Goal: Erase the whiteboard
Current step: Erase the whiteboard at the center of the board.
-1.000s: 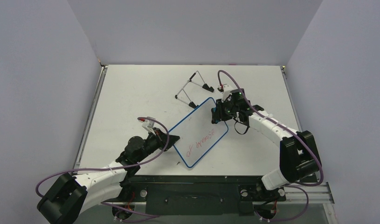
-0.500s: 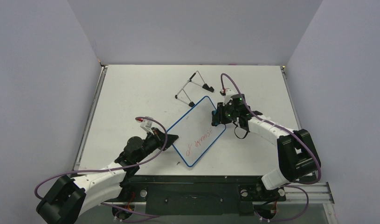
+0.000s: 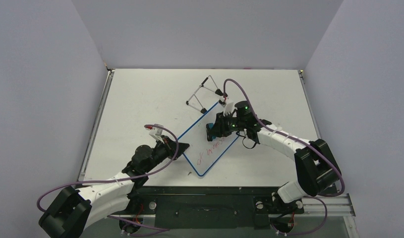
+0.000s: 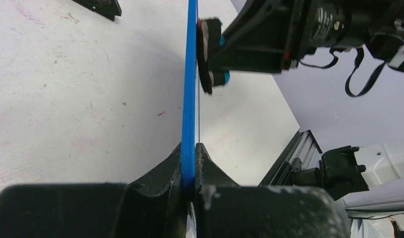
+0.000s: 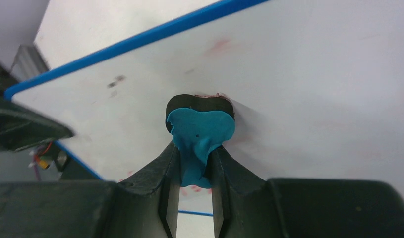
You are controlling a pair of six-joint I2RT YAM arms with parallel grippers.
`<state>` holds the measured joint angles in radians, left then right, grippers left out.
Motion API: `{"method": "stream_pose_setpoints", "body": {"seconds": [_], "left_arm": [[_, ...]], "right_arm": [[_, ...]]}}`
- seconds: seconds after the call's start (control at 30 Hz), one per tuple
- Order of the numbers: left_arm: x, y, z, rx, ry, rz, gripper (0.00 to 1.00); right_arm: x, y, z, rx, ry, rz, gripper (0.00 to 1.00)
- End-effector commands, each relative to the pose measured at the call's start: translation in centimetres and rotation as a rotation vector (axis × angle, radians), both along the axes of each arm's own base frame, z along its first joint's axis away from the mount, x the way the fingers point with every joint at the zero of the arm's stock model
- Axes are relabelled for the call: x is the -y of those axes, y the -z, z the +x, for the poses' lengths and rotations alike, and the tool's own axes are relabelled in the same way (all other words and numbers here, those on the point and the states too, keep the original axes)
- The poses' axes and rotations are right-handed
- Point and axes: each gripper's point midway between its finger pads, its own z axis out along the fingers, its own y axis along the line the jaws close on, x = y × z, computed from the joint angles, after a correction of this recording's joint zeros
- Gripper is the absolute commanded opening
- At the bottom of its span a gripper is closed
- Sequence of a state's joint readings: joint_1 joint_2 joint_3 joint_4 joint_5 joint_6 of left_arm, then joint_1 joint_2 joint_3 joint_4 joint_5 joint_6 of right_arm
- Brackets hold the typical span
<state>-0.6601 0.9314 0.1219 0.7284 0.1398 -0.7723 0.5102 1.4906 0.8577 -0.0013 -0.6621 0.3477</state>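
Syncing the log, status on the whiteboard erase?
Left gripper shut on whiteboard rim. Right gripper shut on blue eraser, pad against board face. Red writing left on near half. Wire easel stand behind, clear.

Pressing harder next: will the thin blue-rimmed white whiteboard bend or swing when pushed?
Likely stiff: seen edge-on, the blue-rimmed whiteboard looks straight under the small blue eraser. It may swing, though, since the left gripper pinches only one edge.

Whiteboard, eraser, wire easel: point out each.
whiteboard [image 3: 197, 141], top external view, bare white face beside the red writing.
eraser [image 5: 202, 133], right wrist view, middle of its blue body.
wire easel [image 3: 204, 111], top external view, black foot nearest the whiteboard.
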Motion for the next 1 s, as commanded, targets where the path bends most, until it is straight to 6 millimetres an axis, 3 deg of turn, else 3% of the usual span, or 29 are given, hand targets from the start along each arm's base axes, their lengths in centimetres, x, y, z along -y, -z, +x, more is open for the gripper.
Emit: {"method": "stream_pose_setpoints", "body": {"seconds": [0.0,0.13,0.37,0.43,0.63,0.73,0.87,0.93,0.97], "left_arm": [[1.9,-3.3,-1.9,0.103,0.146,-0.061,0.00],[2.1,-3.3,-2.0,0.104,0.159,-0.057,0.00],[2.1,-2.9,-2.1,0.103,0.165,-0.053,0.00],[2.1,-2.8,-2.1,0.103,0.166,-0.053,0.00],[2.2,-3.1,-1.6,0.096,0.149,-0.059,0.00],[2.0,-3.3,-0.9,0.072,0.110,-0.069,0.00],[1.8,-3.6,-0.4,0.046,0.069,-0.104,0.00],[1.7,-3.8,-0.3,0.043,0.059,-0.120,0.00],[1.7,-3.8,-0.3,0.040,0.058,-0.124,0.00]], "right_arm": [[6.1,-1.8,6.5,0.154,0.225,-0.136,0.00],[9.9,0.8,8.2,0.123,0.304,-0.298,0.00],[10.6,2.5,8.2,0.104,0.268,-0.385,0.00],[9.2,2.4,7.2,0.107,0.188,-0.359,0.00],[-0.2,-1.8,0.3,0.265,-0.231,-0.262,0.00],[-2.9,-2.7,-3.0,0.314,-0.363,-0.269,0.00],[-4.0,-2.2,-5.1,0.366,-0.436,-0.346,0.00],[-3.6,-1.9,-4.2,0.384,-0.401,-0.403,0.00],[-2.7,-1.5,-2.8,0.391,-0.345,-0.454,0.00]]}}
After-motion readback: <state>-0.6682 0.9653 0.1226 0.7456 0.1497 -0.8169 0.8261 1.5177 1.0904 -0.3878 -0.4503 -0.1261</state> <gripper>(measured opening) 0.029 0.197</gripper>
